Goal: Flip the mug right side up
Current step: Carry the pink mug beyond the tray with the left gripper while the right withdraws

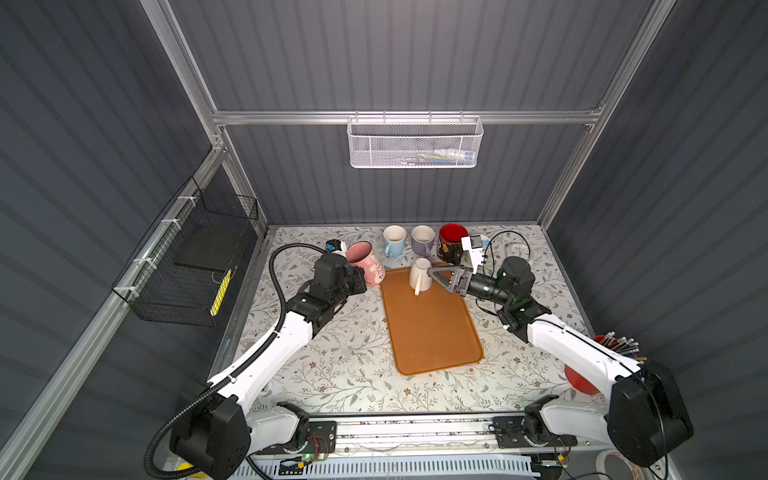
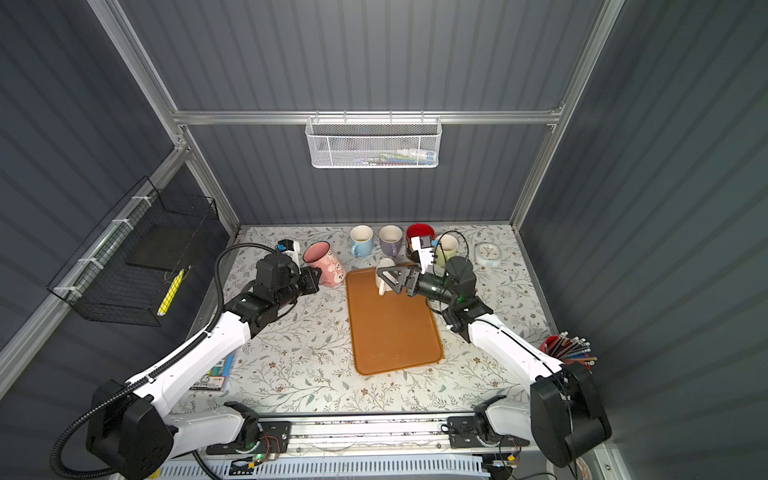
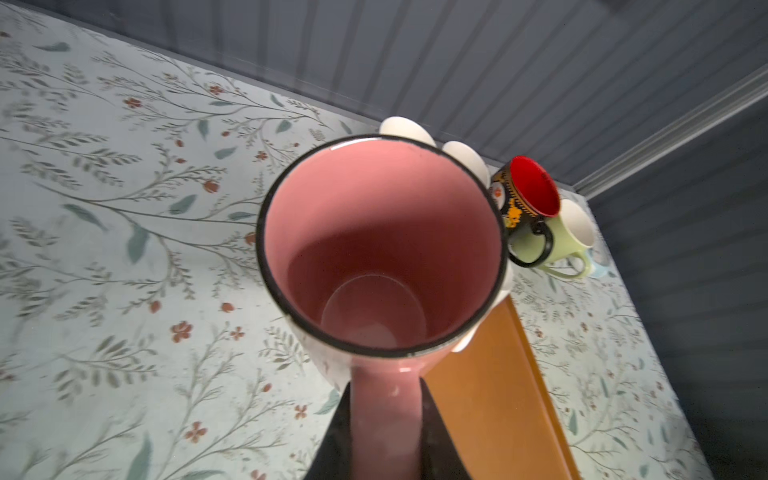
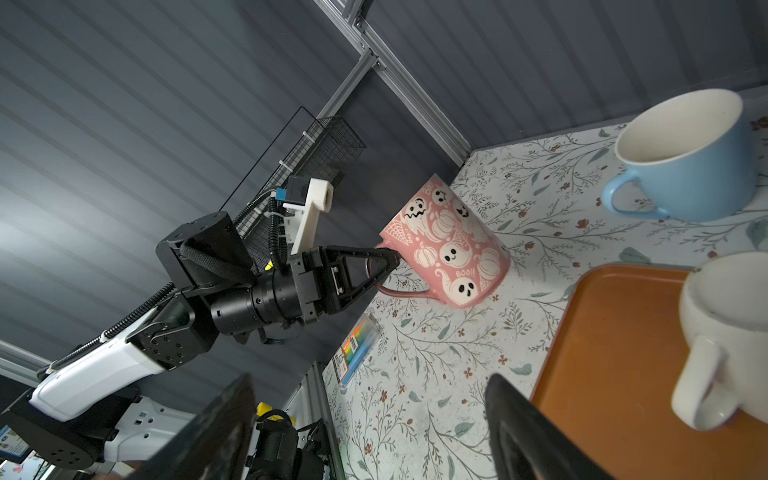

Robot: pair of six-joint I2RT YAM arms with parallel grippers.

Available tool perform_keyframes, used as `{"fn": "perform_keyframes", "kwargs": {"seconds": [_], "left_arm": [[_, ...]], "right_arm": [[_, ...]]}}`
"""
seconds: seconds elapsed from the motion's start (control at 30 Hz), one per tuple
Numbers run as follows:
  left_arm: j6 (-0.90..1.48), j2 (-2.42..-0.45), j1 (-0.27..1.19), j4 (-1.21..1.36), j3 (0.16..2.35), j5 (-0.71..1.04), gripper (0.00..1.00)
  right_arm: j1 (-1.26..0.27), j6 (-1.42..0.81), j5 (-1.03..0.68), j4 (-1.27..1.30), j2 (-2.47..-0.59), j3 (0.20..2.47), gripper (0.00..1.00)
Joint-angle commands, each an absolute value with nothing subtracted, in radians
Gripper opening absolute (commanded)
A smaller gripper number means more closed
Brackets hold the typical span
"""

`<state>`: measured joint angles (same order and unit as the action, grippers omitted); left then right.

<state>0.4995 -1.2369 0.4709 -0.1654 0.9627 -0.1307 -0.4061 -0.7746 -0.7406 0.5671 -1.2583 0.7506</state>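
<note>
While the left gripper (image 4: 392, 259) pinches the tilted pink ghost mug (image 4: 449, 249) by its handle, just left of the orange tray (image 1: 432, 332)'s far corner, we see the right gripper (image 1: 438, 280) spread beside the white mug (image 1: 420, 272) on the tray's far end. The tray's near half gives open room. We count six mugs; the green mug (image 2: 448, 246) shows in a top view.

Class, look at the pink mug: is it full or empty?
Empty: the left wrist view looks straight into the pink mug, showing bare pink walls and base.
</note>
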Motion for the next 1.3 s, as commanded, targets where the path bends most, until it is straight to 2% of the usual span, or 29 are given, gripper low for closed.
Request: {"fn": "perform_keyframes", "kwargs": {"seconds": [0.0, 0.2, 0.47, 0.73, 0.93, 1.27], "left_arm": [[0.398, -1.229, 0.466, -0.127, 1.064, -0.319, 0.0], [0.284, -1.341, 0.466, -0.068, 1.102, -0.416, 0.0], [0.166, -1.543, 0.465, 0.091, 1.18, -0.418, 0.0], [0.085, -1.713, 0.445, 0.247, 1.246, -0.362, 0.0], [0.097, -1.806, 0.406, 0.307, 1.293, -0.293, 0.0], [0.112, -1.927, 0.353, 0.377, 1.368, -0.176, 0.0]], "right_arm": [[-0.414, -0.75, -0.736, 0.571, -1.243, 0.735, 0.85], [-0.421, -0.749, -0.74, 0.589, -1.247, 0.716, 0.83], [-0.421, -0.704, -0.718, 0.569, -1.211, 0.698, 0.85], [-0.422, -0.66, -0.71, 0.559, -1.193, 0.687, 0.87], [-0.421, -0.649, -0.724, 0.595, -1.197, 0.675, 0.93], [-0.419, -0.643, -0.74, 0.599, -1.263, 0.699, 0.95]]}}
